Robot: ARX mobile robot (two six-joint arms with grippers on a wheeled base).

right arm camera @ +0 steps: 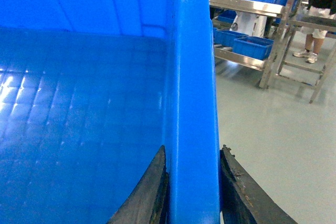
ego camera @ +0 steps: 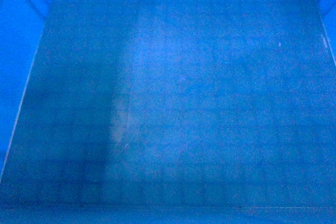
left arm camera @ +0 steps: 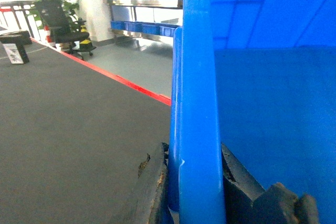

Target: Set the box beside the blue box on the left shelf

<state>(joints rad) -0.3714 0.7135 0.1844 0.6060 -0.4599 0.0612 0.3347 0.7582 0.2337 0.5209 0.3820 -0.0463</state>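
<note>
At three and nine o'clock, our right gripper [right arm camera: 191, 182] and left gripper [left arm camera: 194, 182] clamp the box [ego camera: 173, 103] rims; we carry it, shelf unseen, next set it down.

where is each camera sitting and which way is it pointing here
Head: on the robot, angled down into the box; its gridded floor fills the frame, no robot part shows.
Left wrist: on the left arm, looking along the box's wall toward shelving; dark fingers clamp the wall.
Right wrist: on the right arm, looking along the opposite wall; fingers straddle it.
All views share the box.
</note>
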